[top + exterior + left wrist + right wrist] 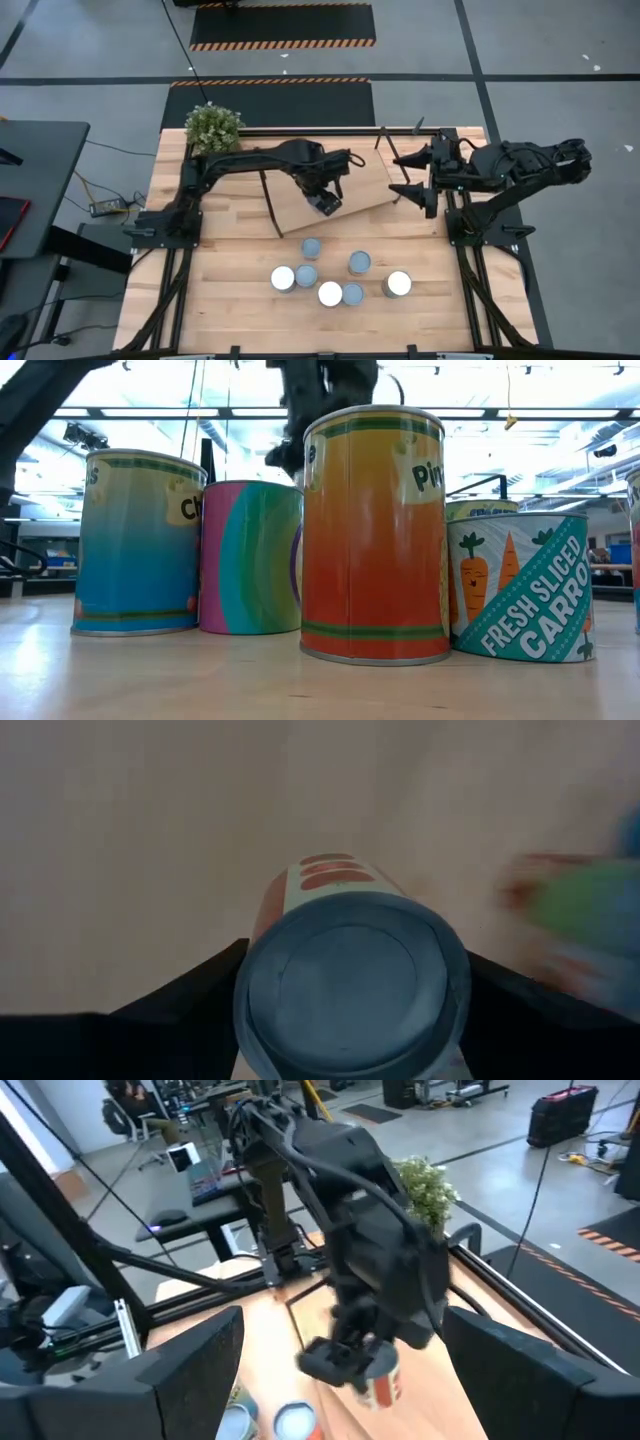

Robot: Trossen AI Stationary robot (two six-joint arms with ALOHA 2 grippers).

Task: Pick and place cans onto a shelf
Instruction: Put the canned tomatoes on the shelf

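My left gripper [325, 200] is shut on a can [350, 980] with a pale blue-grey top and a red-and-white label, over the near part of the shelf [372, 185], a light-wood board with thin black frame ends. The right wrist view shows this can [382, 1380] under the left gripper. Several more cans [330, 293] stand upright on the tabletop near the front edge; they also show close up in the low view [372, 530]. My right gripper [405, 174] is open and empty at the shelf's right end. My left gripper pinches the can's side wall just below its top rim [250, 990] between its two fingers, one on each side. The fingers come from above, pointing down. The can is upright with its top toward the wrist; whether its base touches the shelf, I cannot tell.
A potted green plant [214, 126] stands at the table's far left corner. The standing cans cluster between the two arm bases. Bare tabletop [230, 255] lies to the left of the cluster.
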